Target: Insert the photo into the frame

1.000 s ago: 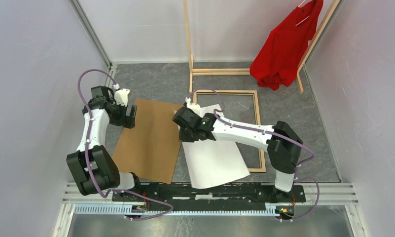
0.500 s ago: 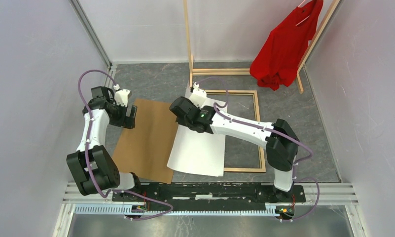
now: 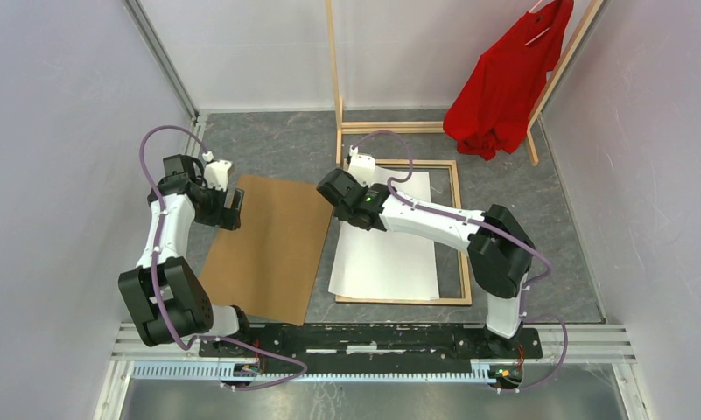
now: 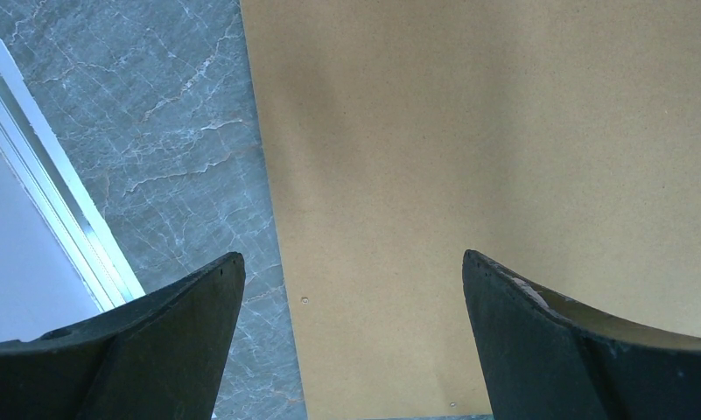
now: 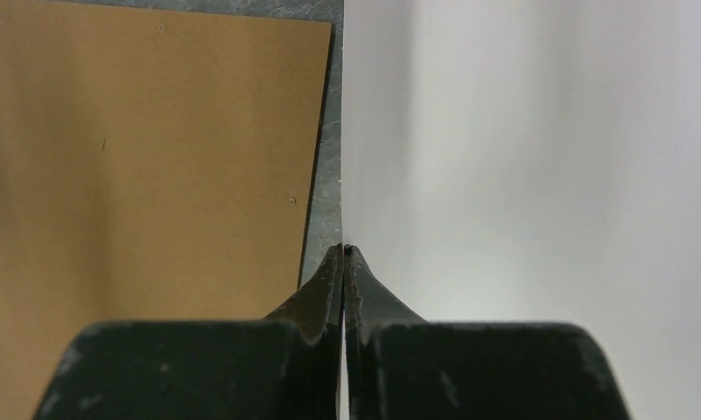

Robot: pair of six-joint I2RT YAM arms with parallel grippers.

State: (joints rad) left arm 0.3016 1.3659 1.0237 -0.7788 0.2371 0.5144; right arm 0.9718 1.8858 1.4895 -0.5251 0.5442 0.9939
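Observation:
The photo (image 3: 386, 249) lies white back up over the left part of the frame (image 3: 457, 229), whose light wood rails show on the far, right and near sides. Its left edge runs along the frame's left rail. My right gripper (image 3: 341, 192) is at the photo's far left edge, shut on the photo (image 5: 539, 157); in the right wrist view the fingertips (image 5: 344, 250) pinch the sheet's edge. My left gripper (image 3: 231, 206) hangs open over the far left edge of the brown backing board (image 3: 268, 249), with nothing between its fingers (image 4: 354, 258).
The brown backing board (image 4: 504, 131) lies flat left of the frame, a narrow strip of grey floor (image 5: 329, 175) between it and the photo. A tall wooden rack (image 3: 336, 79) with a red shirt (image 3: 504, 83) stands at the back. Walls close in left and right.
My right gripper has carried the photo away and to the right, turning it from a slanted pose to lie square over the frame. The left arm has not moved.

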